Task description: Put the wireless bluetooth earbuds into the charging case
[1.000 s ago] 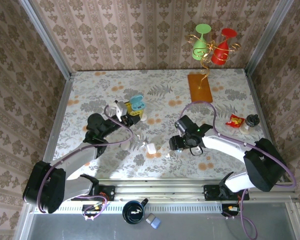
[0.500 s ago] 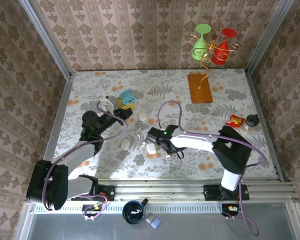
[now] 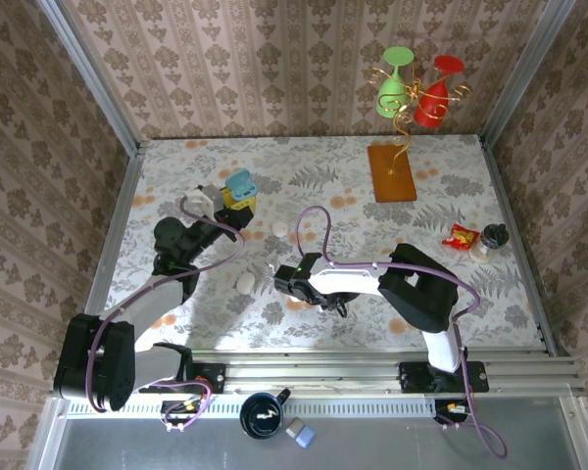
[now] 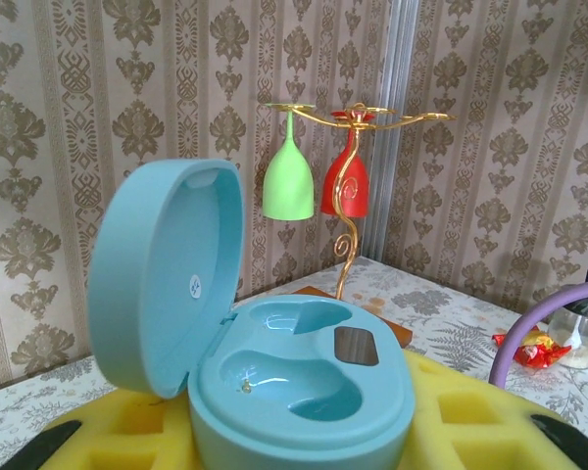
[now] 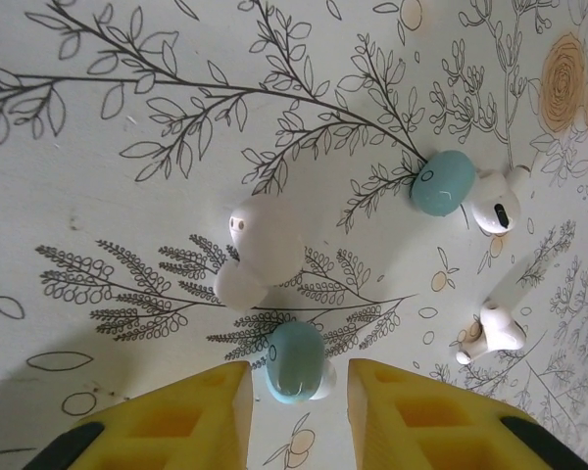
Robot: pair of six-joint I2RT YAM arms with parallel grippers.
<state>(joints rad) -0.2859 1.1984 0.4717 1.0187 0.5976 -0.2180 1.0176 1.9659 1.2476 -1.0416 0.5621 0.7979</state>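
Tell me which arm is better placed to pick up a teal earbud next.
Right. The right tool straddles a teal earbud lying on the table, a finger on either side. The left tool is occupied holding the open charging case, both wells empty.

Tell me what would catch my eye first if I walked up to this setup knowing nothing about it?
Probably the open turquoise charging case, held up by the left gripper with no earbuds in it. Next, the green glass and red glass hanging upside down from a gold stand at the far right of the flowered table. Near the middle, the right gripper straddles a bluish earbud among other earbuds.
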